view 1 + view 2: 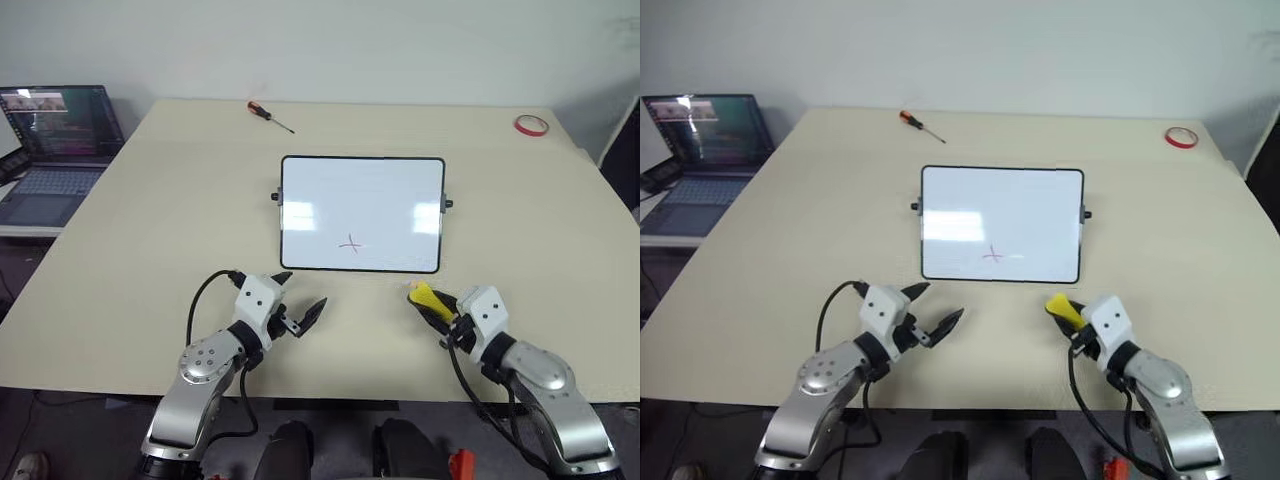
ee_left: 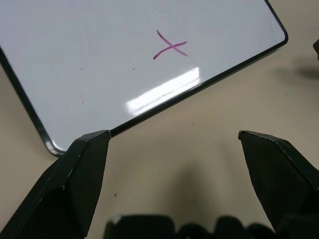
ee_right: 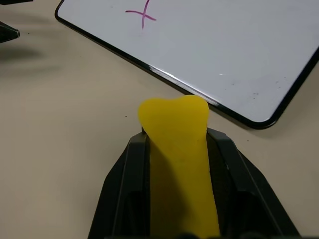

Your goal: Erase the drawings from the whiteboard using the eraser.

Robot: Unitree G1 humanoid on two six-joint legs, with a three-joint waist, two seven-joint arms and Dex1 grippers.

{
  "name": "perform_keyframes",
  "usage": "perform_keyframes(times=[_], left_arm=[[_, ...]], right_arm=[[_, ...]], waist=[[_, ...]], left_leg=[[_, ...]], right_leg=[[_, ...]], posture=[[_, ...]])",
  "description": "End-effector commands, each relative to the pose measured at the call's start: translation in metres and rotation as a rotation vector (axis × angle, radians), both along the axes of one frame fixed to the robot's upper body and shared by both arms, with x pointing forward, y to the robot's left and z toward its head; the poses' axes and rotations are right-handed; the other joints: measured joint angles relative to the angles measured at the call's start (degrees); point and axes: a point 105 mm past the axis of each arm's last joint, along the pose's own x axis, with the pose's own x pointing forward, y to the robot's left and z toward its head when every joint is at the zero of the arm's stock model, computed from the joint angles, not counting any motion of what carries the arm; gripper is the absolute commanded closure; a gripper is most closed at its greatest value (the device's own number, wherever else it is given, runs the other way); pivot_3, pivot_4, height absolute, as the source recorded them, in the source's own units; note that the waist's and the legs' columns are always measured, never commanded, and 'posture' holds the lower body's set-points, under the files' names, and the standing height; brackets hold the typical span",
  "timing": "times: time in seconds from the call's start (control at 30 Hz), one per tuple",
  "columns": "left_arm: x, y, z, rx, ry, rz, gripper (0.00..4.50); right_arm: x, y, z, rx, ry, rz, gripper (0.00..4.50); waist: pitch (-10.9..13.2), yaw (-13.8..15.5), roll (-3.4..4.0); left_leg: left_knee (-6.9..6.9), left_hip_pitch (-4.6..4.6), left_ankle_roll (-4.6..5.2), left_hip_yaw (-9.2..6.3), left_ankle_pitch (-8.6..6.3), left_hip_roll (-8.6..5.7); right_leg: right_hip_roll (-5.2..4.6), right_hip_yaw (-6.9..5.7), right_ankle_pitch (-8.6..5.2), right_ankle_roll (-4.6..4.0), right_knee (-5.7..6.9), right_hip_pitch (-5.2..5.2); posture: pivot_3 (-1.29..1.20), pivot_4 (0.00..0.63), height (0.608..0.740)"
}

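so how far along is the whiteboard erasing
Most of the whiteboard looks clean already. The right gripper holds the eraser, off the board's near edge. Left: one red cross. The left gripper is open, empty.

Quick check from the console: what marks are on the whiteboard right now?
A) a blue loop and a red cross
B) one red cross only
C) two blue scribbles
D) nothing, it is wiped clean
B: the whiteboard carries a single red cross near its lower edge; the rest of its surface is bare white.
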Motion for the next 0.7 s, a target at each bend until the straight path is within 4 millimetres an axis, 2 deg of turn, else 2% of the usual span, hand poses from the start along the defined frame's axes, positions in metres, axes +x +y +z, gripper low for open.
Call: perform_keyframes(times=[0.03, 0.2, 0.37, 0.7], left_arm=[[-0.002, -0.002, 0.014, -0.006, -0.056, -0.005, 0.0], [0.001, 0.0, 0.016, -0.003, -0.063, -0.001, 0.0], [0.004, 0.0, 0.017, -0.002, -0.068, 0.005, 0.0], [0.01, 0.005, 0.019, 0.006, -0.08, 0.016, 0.0]], right_arm=[[0.005, 0.0, 0.018, -0.004, -0.09, 0.006, 3.29], [0.019, 0.002, 0.03, -0.005, -0.144, 0.001, 3.29], [0.04, 0.014, 0.04, -0.038, -0.218, -0.006, 3.29], [0.092, 0.082, 0.053, -0.047, -0.346, 0.081, 3.29]], waist=[[0.0, 0.2, -0.01], [0.0, 0.4, -0.05], [0.0, 0.3, -0.06], [0.0, 0.3, -0.07]], left_leg=[[0.0, 0.0, 0.0, 0.0, 0.01, 0.0], [0.01, -0.05, -0.02, 0.07, 0.02, -0.07], [0.0, -0.07, -0.03, 0.06, 0.01, -0.1], [0.01, -0.04, -0.04, 0.13, 0.02, -0.11]], right_leg=[[0.02, -0.02, 0.0, 0.0, 0.02, 0.01], [0.04, -0.06, 0.02, -0.06, 0.03, 0.01], [0.04, -0.09, 0.13, -0.26, 0.04, -0.01], [0.08, -0.1, 0.14, -0.28, 0.19, -0.03]], posture=[[0.0, 0.15, 0.74], [0.0, 0.15, 0.74], [0.0, 0.15, 0.74], [0.0, 0.15, 0.74]])
